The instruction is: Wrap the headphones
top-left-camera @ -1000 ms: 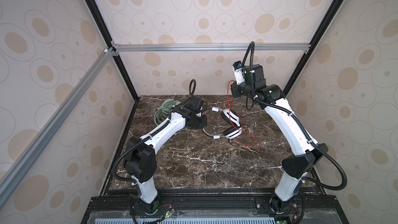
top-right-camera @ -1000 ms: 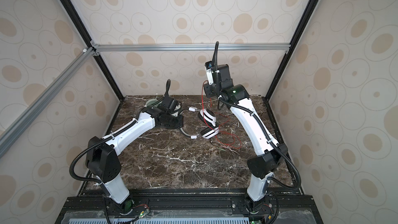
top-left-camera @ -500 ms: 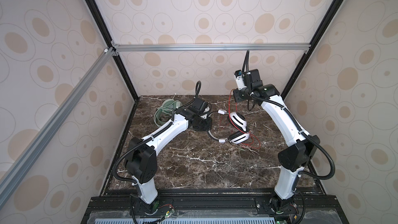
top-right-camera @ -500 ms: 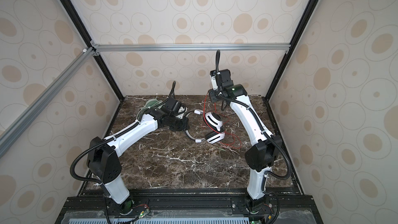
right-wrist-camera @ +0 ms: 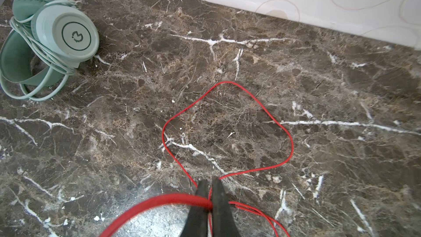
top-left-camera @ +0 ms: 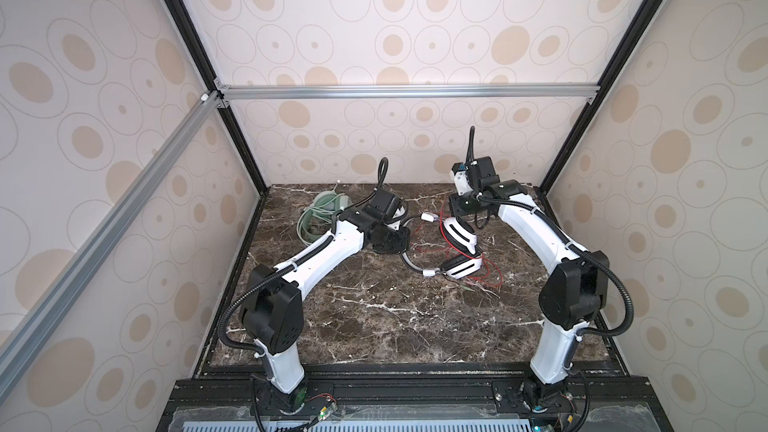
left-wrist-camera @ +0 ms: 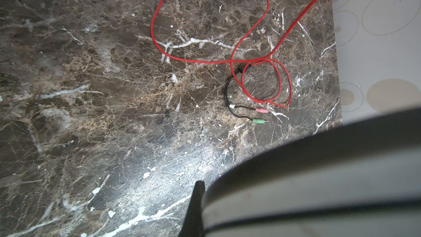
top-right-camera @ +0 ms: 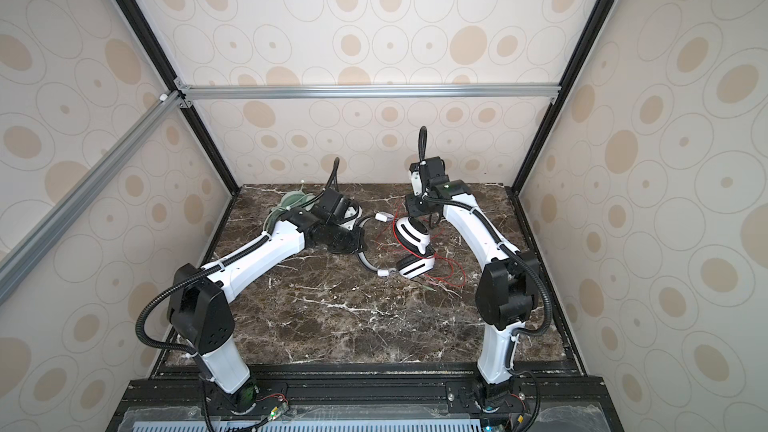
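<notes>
In both top views a booth is seen, closed by walls (top-left-camera: 415,35) papered in cream with beige ovals. It is held by black frame posts (top-left-camera: 183,27) and an aluminium rail (top-left-camera: 407,91). The table (top-left-camera: 374,317) is of dark brown marble with white veins.

The mint-green headset (top-left-camera: 332,205) is laid at the far left corner, partly hidden behind the left arm. The white-and-black headset (top-left-camera: 459,238) is held up by the left gripper over the far half, between the two grippers, and its red cable (top-left-camera: 492,276) is spread loose on the marble to the right. The left gripper (top-left-camera: 400,244) is set at the grey headband (top-left-camera: 411,266). The right gripper (top-left-camera: 461,206) is lowered near the back wall.

In the left wrist view the marble is shown with a bright reflection. The headband is seen very close, against one dark finger (left-wrist-camera: 196,204); the fingers are closed fully on it, though the second is hidden. The cable ends in a pink plug (left-wrist-camera: 262,110) and a green plug (left-wrist-camera: 258,121).

In the right wrist view two dark fingers (right-wrist-camera: 201,201) are pressed almost together, and the red cable is pinched between them. One loop is laid on the marble ahead. The mint-green headset is seen near the foot of the wall, with its pale cable wound around it.
</notes>
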`<state>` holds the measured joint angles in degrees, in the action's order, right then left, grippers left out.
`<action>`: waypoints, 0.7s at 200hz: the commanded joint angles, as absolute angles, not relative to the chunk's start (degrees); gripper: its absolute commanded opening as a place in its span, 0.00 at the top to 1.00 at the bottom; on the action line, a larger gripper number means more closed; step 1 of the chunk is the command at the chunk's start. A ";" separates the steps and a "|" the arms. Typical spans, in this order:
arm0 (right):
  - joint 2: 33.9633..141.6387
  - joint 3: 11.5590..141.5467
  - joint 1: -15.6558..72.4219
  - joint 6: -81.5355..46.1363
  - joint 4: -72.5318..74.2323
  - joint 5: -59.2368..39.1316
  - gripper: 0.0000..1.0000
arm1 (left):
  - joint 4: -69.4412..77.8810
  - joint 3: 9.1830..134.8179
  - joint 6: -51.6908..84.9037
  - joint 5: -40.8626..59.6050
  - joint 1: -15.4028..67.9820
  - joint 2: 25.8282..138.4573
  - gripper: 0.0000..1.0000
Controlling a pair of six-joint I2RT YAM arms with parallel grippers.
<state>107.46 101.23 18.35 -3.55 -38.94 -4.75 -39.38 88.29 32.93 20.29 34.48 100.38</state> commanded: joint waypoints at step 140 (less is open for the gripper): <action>75.05 49.97 10.55 -10.28 -1.83 -20.09 0.43 | -34.97 88.68 33.23 20.24 32.66 95.02 1.00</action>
